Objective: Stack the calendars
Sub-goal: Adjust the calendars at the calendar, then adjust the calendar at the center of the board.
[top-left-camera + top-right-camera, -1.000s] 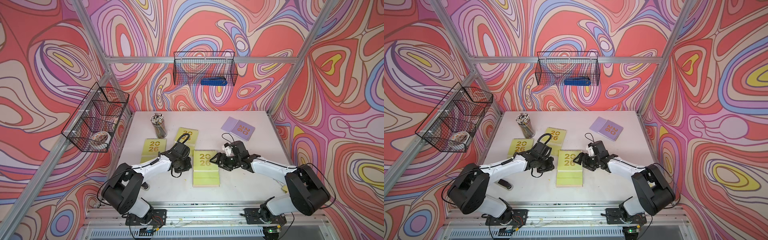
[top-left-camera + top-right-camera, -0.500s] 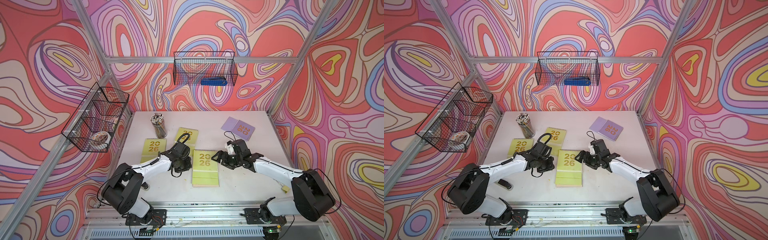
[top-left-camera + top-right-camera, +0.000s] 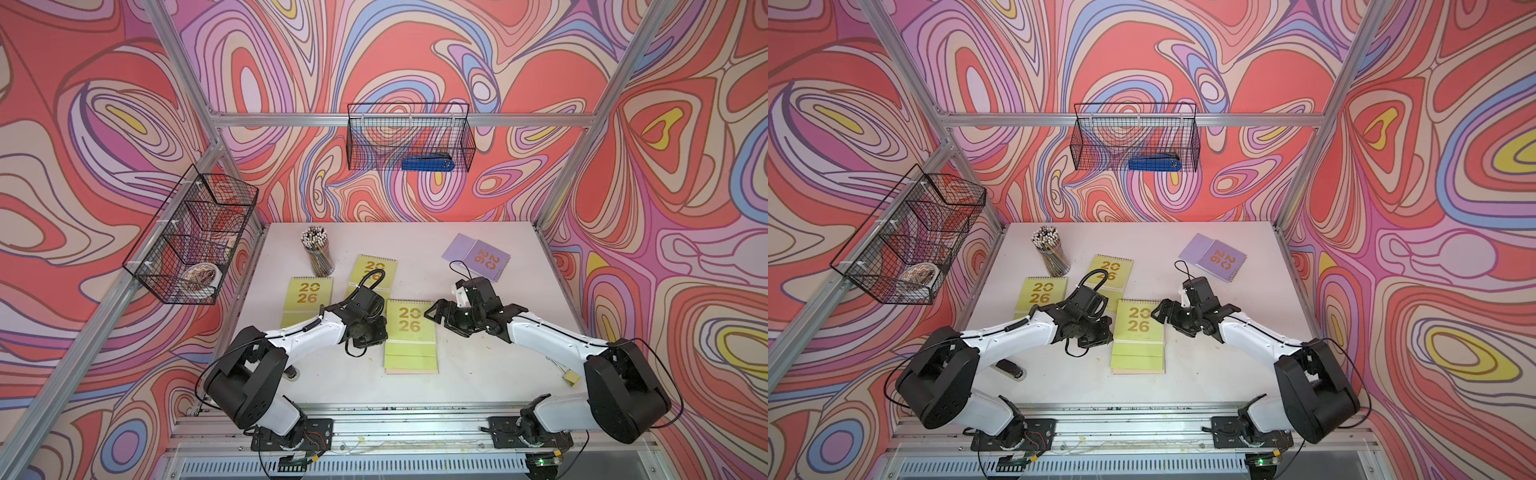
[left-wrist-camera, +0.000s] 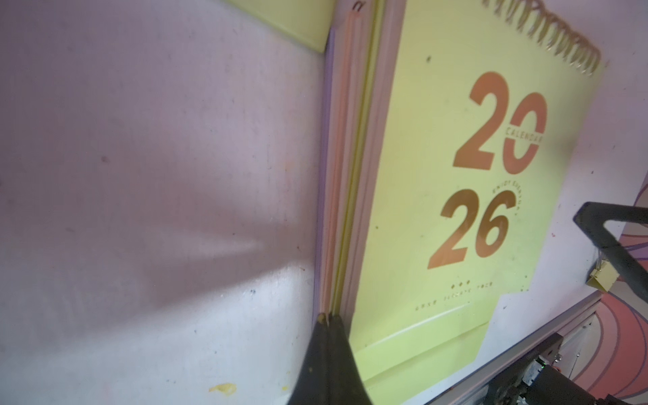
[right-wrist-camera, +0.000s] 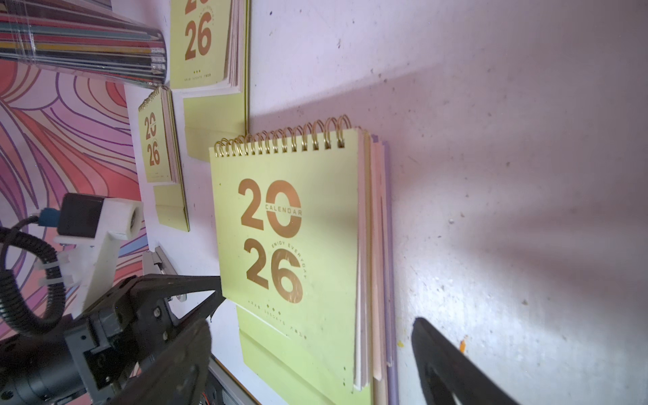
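R gripper has spread its jaws wider in the last sec. They now stand apart and empty, just beside the centre stack: a yellow-green spiral-bound "2026" calendar on top, peach and lavender ones under it. L gripper is pressed together, tips touching the stack's side edge, prob. squaring it up. Stack hasn't shifted. Still loose: two yellow-green calendars and a lavender calendar at the back.

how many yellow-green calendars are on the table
3. The top calendar of the middle stack; the back calendar beside the pencil cup, partly behind the left arm; the left calendar nearer the robot than the cup. More could hide inside the stack.
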{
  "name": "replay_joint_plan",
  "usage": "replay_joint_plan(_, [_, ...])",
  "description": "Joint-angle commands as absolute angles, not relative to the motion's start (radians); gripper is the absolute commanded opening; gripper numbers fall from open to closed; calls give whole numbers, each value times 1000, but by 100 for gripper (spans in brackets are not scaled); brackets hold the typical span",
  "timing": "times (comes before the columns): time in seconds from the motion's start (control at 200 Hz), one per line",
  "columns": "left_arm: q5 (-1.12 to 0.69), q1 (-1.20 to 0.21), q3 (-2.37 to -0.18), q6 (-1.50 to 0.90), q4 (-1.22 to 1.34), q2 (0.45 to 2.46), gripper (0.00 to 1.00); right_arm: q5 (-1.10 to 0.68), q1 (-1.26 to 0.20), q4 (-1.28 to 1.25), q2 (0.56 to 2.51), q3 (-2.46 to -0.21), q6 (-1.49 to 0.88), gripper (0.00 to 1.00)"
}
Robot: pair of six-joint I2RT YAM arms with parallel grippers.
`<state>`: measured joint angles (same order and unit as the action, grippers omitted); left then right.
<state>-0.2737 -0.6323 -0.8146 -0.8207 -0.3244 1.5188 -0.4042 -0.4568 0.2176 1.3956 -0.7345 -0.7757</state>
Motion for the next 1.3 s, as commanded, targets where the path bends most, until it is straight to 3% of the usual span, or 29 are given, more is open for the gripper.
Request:
replay_joint_plan(0.0, [-281, -640, -821, -841, -320, 1537, 0, -391, -453, 216, 1405, -730, -775, 91])
replay_joint_plan(0.371, [-295, -647, -810, -859, -291, 1546, 0, -393, -449, 207, 1408, -721, -777, 90])
replay_joint_plan(0.621, [-203, -647, -861, -813, -403, 1502, 0, -321, -426, 258, 1388, -731, -780, 91])
replay_joint_plan(0.841, [-190, -647, -981, -776, -499, 1497, 0, -263, -274, 334, 1375, -796, -741, 93])
replay_joint_plan(0.986, [-219, -647, -1057, -788, -508, 1523, 0, -245, -143, 392, 1449, -940, -678, 94])
replay_joint_plan(1.297, [-260, -647, -1288, -778, -537, 1698, 0, -150, 6, 482, 1833, -1403, -540, 98])
